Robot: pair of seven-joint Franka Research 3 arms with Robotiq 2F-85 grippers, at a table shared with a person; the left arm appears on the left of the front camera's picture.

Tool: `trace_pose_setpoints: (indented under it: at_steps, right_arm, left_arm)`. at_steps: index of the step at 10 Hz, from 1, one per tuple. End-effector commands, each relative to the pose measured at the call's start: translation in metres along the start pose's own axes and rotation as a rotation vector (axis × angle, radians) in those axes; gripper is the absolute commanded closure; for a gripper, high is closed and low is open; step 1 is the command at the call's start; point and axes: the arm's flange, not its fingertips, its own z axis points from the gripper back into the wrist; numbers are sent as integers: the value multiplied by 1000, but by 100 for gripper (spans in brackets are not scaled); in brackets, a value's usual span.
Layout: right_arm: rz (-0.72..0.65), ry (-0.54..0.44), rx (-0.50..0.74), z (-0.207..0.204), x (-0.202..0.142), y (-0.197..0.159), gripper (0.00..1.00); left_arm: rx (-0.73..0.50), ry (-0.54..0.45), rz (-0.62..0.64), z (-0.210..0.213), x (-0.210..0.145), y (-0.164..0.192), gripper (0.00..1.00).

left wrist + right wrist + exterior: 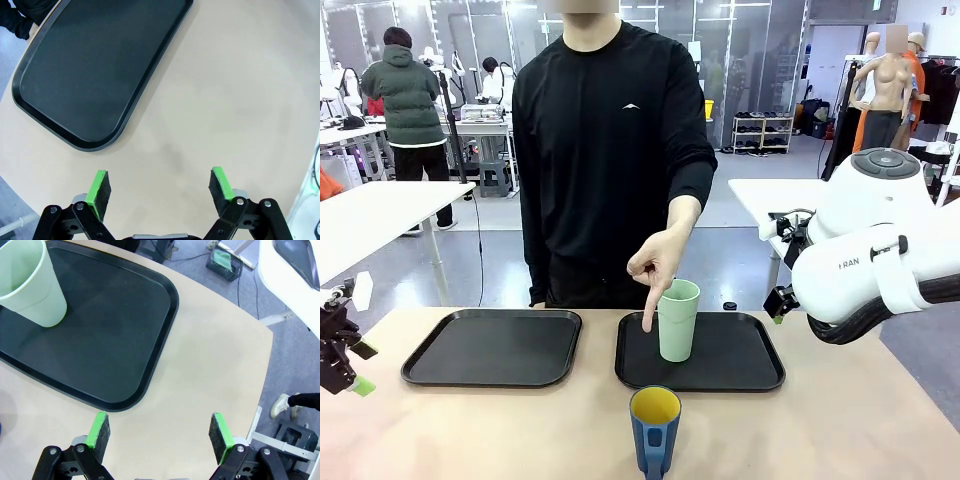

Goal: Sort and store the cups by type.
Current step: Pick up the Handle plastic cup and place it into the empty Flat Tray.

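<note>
Blue mug [655, 432] base cut off, mint tumbler [679, 322] on tray [740, 365]

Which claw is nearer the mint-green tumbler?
Right. The right claw hangs beside the tray holding the tumbler; the left claw is beyond the other tray, at the table's left edge.

We see a pale mint-green tumbler [678, 320], a dark blue mug [655, 440] with yellow inside, a black left tray [492, 347] and right tray [740, 357], and a black left gripper [159, 176] and right gripper [158, 417] with green pads [96, 191].
</note>
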Motion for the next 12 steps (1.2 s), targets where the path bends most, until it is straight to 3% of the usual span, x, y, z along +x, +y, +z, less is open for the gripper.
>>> trace_pose_setpoints:
  at_steps: [1, 4, 7, 12]
  right_arm:
    - [48, 29, -14, -2, -16, -4, 0]
    - [150, 180, -38, -12, -60, -12, 0]
    - [211, 235, -25, -21, -94, -12, 0]
    - [458, 103, 126, -44, -123, -10, 0]
  left_arm:
    - [13, 13, 12, -2, 1, 0, 0]
    - [13, 13, 12, -2, 1, 0, 0]
    - [13, 13, 12, -2, 1, 0, 0]
    - [13, 13, 12, -2, 1, 0, 0]
